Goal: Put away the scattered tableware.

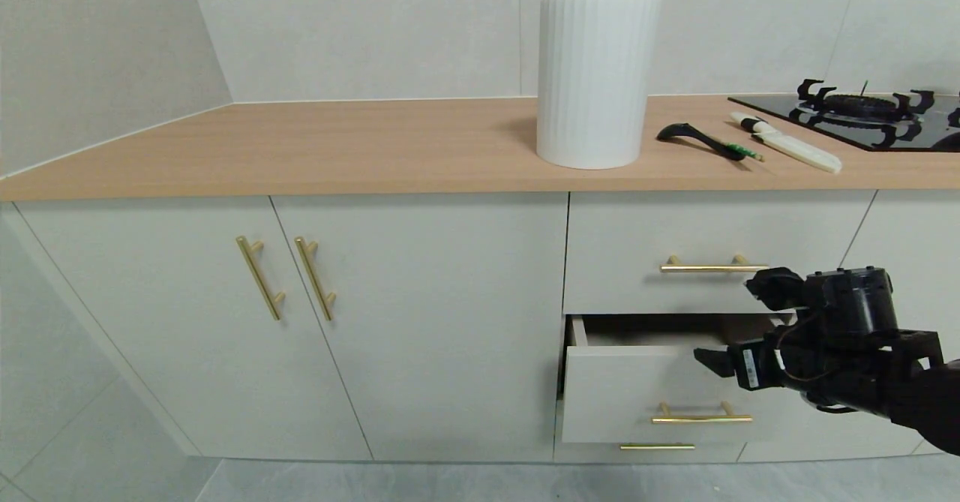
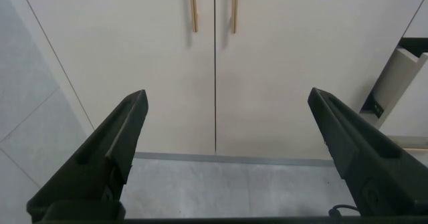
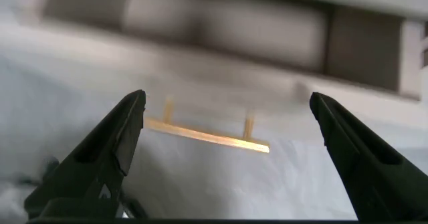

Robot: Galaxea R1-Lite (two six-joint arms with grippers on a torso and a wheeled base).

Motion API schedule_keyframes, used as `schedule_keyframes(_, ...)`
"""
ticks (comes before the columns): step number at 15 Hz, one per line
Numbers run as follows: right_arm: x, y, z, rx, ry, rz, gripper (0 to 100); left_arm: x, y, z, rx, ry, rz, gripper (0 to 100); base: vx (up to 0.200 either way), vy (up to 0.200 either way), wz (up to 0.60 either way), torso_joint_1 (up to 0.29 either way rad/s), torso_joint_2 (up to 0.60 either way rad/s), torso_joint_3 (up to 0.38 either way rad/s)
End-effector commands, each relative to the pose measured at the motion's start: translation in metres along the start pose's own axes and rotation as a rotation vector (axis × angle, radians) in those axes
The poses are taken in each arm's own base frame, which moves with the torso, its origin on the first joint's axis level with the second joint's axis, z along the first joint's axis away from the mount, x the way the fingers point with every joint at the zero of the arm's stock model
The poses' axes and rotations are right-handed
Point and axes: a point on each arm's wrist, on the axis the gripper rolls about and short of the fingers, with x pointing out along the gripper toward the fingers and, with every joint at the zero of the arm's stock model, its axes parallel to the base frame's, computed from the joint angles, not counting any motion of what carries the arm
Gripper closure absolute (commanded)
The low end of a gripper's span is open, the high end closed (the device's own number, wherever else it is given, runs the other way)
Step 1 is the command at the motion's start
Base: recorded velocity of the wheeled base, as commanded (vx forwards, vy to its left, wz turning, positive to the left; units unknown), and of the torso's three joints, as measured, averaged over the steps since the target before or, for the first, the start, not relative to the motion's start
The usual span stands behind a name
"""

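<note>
On the wooden counter (image 1: 337,145) lie a black spoon with a green handle end (image 1: 701,140) and a white knife (image 1: 787,147), side by side to the right of a tall white ribbed container (image 1: 596,78). Below them the second drawer (image 1: 637,382) is pulled out a little, its inside in shadow. My right gripper (image 1: 731,320) hangs open just in front of this drawer, above its gold handle (image 1: 701,417); the right wrist view has the handle (image 3: 207,137) between the open fingers. My left gripper (image 2: 227,98) is open and holds nothing, low before the cabinet doors.
A black gas hob (image 1: 862,112) sits at the counter's right end. Two cabinet doors with gold handles (image 1: 285,277) stand shut to the left of the drawers. The top drawer (image 1: 712,251) is shut. The open drawer's edge (image 2: 401,77) shows beside the doors, with grey floor tiles below.
</note>
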Motion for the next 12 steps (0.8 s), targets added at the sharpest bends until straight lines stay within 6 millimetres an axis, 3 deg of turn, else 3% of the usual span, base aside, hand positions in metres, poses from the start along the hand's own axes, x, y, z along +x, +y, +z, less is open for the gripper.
schedule_keyframes(1,0.005,0.001,0.003,0.009,-0.025,-0.001,0,0.000,0.000,0.000,-0.001,0.001,0.000,0,0.000,0.000,0.00,0.000,0.00,0.000)
schedule_keyframes(7,0.047,0.016,-0.016,0.050,-0.046,-0.050,0,0.000,0.000,0.000,-0.001,0.001,0.000,0,0.000,0.000,0.00,0.000,0.00,0.000)
schedule_keyframes(12,0.060,0.018,-0.020,0.065,-0.088,-0.080,0,0.000,0.000,0.000,-0.001,0.001,0.000,0,0.000,0.000,0.00,0.000,0.00,0.000)
